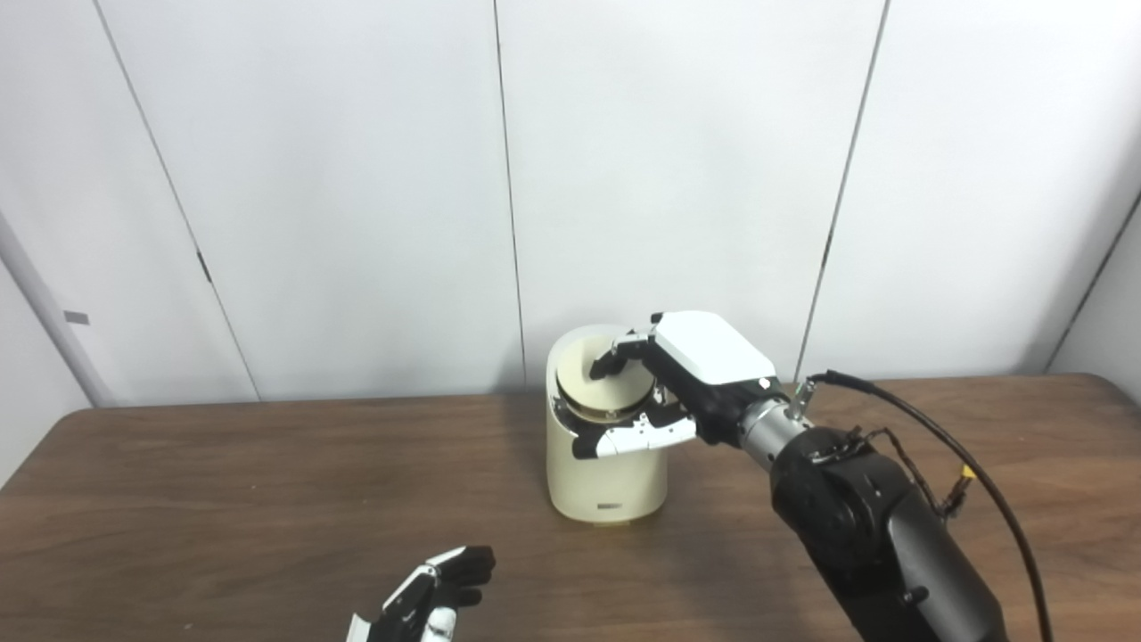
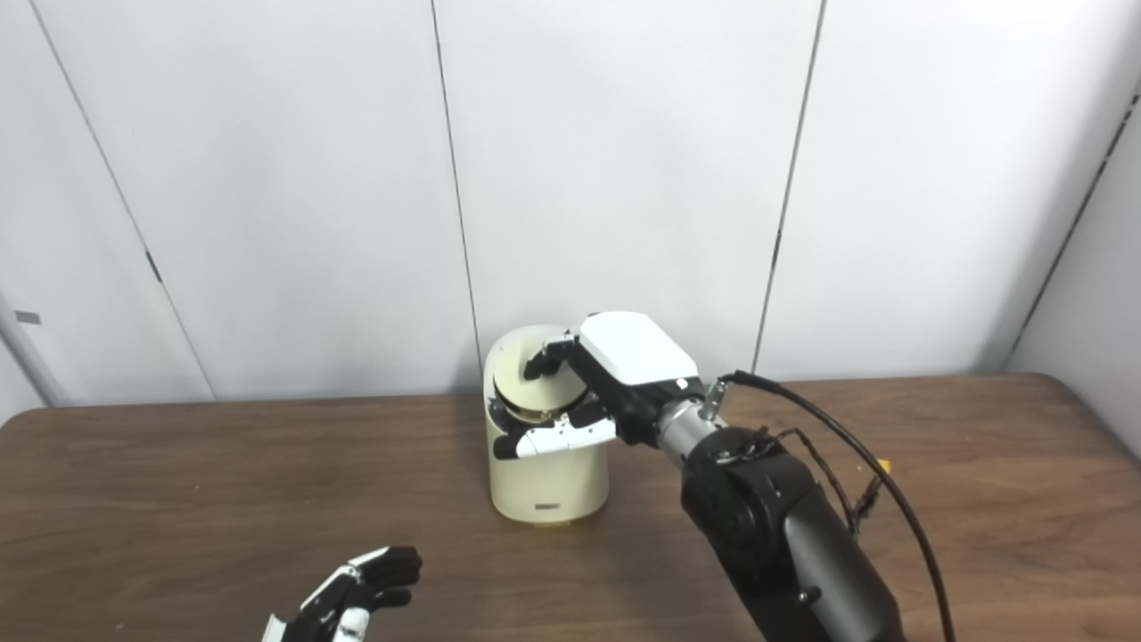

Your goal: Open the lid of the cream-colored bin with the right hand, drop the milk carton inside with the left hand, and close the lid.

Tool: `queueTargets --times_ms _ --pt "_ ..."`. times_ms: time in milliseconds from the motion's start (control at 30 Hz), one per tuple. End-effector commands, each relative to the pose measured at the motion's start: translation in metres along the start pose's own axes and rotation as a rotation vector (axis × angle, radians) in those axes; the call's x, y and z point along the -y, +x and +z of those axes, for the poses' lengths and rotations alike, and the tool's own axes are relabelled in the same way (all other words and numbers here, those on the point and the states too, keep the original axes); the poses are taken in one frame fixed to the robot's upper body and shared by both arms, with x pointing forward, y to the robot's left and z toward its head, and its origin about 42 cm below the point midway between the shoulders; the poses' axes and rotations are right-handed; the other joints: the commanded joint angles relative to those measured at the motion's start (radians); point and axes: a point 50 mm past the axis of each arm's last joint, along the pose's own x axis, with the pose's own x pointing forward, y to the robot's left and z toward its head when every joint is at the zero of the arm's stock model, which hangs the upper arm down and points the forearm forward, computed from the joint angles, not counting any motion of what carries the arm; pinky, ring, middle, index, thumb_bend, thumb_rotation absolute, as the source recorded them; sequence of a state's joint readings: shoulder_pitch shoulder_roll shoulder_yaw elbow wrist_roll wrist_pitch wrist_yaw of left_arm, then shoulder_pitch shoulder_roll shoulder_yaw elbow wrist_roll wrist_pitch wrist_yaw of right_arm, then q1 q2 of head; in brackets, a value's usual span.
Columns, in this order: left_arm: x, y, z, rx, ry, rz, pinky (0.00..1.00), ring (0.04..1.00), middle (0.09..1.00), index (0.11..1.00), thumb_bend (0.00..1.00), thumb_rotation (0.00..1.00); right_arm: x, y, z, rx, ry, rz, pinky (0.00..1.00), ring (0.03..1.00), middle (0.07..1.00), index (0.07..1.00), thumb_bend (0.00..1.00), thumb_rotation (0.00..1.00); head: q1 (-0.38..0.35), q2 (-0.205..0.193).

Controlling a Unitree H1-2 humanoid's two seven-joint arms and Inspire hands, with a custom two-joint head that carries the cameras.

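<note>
Right hand (image 1: 677, 383) clamped on lid (image 1: 606, 379) atop cream bin (image 1: 606, 473); left hand (image 1: 432, 593) empty, fingers apart, nearer than bin, over surface (image 1: 223, 499).

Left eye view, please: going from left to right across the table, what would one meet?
Empty black-and-white left hand at the bottom edge → cream-colored cylindrical bin → white-backed right hand reaching onto the bin's top → black cable by the right forearm.

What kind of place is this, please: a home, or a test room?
Most likely a lab or test room: a bare wooden table set against plain white wall panels, with only a cream-colored bin on it and exposed cable on the robot arm.
</note>
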State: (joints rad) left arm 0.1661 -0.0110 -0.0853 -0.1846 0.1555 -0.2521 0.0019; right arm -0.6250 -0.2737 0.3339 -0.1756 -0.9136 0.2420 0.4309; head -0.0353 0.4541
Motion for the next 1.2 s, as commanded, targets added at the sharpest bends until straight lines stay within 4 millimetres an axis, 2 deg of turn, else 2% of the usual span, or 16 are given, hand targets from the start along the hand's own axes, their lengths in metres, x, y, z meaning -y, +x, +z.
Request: queueTargets --times_ms 0,300,467,667,800,1000,1167 --pt "0.0 0.004 0.009 0.044 0.0 0.003 0.71 0.745 0.746 0.756 0.24 0.82 0.015 0.0 0.007 0.031 -0.021 -0.044 0.94 0.847 0.706 0.672 0.86 0.86 0.0 0.001" --pt "0.0 0.004 0.011 0.044 0.005 0.007 0.71 0.742 0.741 0.75 0.24 0.81 0.011 -0.002 0.007 0.034 -0.022 -0.035 0.94 0.846 0.695 0.673 0.85 0.86 0.003 0.007" --pt "0.0 0.004 0.011 0.048 0.009 0.005 0.71 0.743 0.742 0.751 0.23 0.83 0.006 -0.005 0.006 0.056 -0.061 -0.014 0.93 0.845 0.696 0.679 0.88 0.89 0.002 0.01" --pt "0.0 0.004 0.013 0.046 0.006 0.01 0.71 0.745 0.742 0.75 0.23 0.82 -0.012 -0.014 0.009 0.067 -0.165 0.049 0.96 0.842 0.717 0.677 0.85 0.82 0.005 0.013" --pt "0.0 0.004 0.013 0.047 0.005 0.008 0.71 0.745 0.741 0.749 0.25 0.82 -0.023 -0.018 0.01 0.067 -0.225 0.079 1.0 0.855 0.736 0.691 0.83 0.82 0.004 0.013" --pt "0.0 0.006 0.015 0.044 0.001 0.007 0.71 0.752 0.745 0.754 0.24 0.81 -0.034 -0.022 0.008 0.072 -0.338 0.109 1.0 0.868 0.748 0.709 0.83 0.84 0.008 0.016" --pt "-0.001 0.006 0.016 0.05 0.005 0.01 0.72 0.749 0.744 0.752 0.24 0.81 -0.041 -0.023 0.002 0.05 -0.341 0.117 1.0 0.882 0.753 0.725 0.82 0.83 0.012 0.019"
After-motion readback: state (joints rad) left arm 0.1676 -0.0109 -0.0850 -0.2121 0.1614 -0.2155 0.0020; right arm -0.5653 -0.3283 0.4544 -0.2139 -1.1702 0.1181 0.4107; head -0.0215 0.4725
